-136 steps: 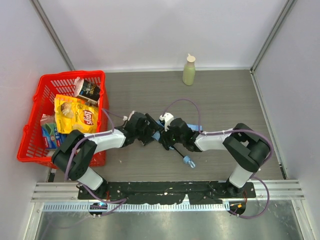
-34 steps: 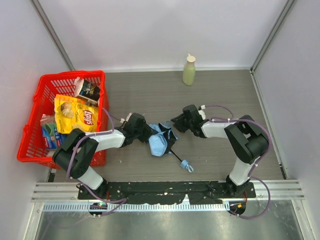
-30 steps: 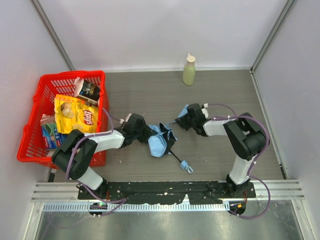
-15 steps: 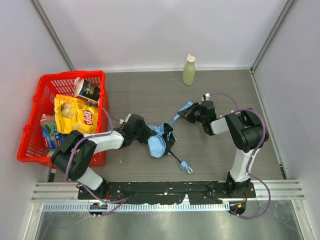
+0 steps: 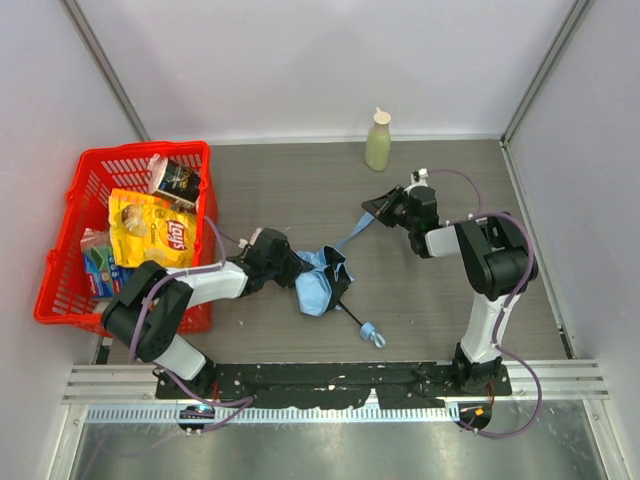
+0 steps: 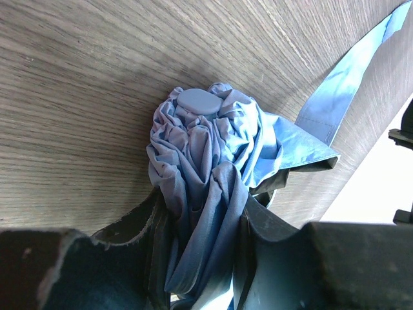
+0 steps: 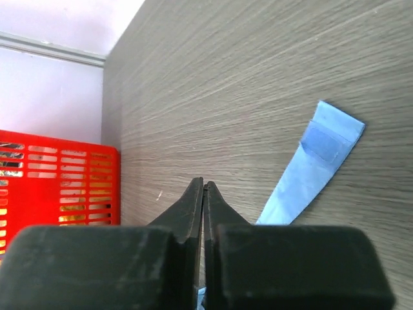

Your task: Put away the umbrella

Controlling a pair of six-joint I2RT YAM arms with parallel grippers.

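Note:
The sky-blue umbrella [image 5: 318,285] lies crumpled mid-table, its black shaft running to the small handle [image 5: 375,333] nearer the front. My left gripper [image 5: 290,268] comes in from the left and is shut on the bunched fabric; the left wrist view shows the folds [image 6: 206,148] squeezed between its fingers [image 6: 201,206]. The blue strap [image 5: 352,235] stretches from the bundle toward the back right to my right gripper [image 5: 375,208]. In the right wrist view its jaws [image 7: 204,184] are pressed together with blue showing between them, and the strap's end [image 7: 316,165] sticks out to their right.
A red basket [image 5: 60,250] holding a yellow chips bag [image 5: 150,228] and other packets stands at the left, also in the right wrist view [image 7: 58,181]. A pale green bottle [image 5: 378,142] stands at the back wall. White walls close in the table.
My right gripper has shut and drawn back toward the right rear, pulling the strap out straight from the bundle. The left gripper has closed on the fabric.

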